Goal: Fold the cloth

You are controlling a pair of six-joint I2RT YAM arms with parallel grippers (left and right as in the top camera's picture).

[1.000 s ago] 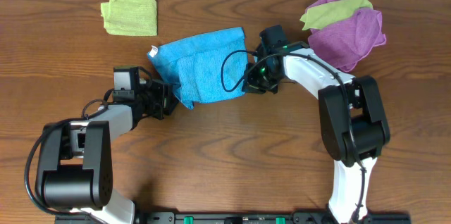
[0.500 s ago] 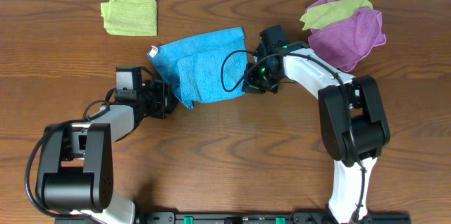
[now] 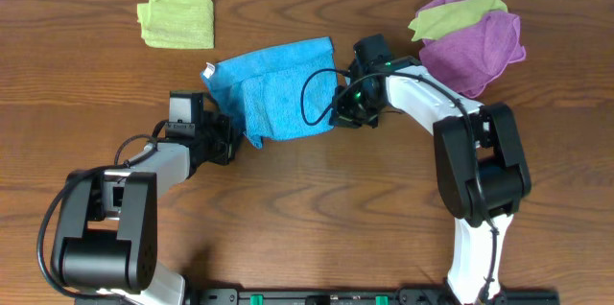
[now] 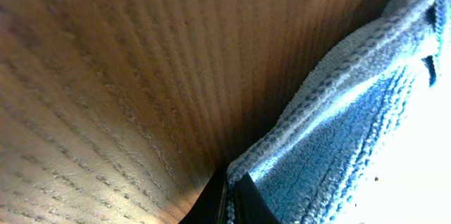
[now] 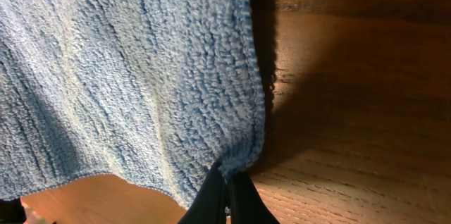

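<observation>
The sky-blue cloth point(image 3: 273, 89) lies partly folded at the table's middle, its small white tag point(image 3: 206, 68) at the far left corner. My left gripper point(image 3: 240, 137) is shut on the cloth's near left corner; the left wrist view shows its jaws point(image 4: 229, 196) pinching the hem of the cloth point(image 4: 338, 132). My right gripper point(image 3: 338, 111) is shut on the cloth's near right corner; the right wrist view shows its jaws point(image 5: 227, 196) closed on the cloth point(image 5: 127, 76) just above the wood.
A yellow-green cloth point(image 3: 176, 20) lies at the far left. A purple cloth point(image 3: 475, 51) with another yellow-green cloth point(image 3: 451, 15) on it sits at the far right. A black cable point(image 3: 312, 94) loops over the blue cloth near the right gripper.
My left gripper has closed on the cloth's near left corner, barely moving. The right arm has not moved.
</observation>
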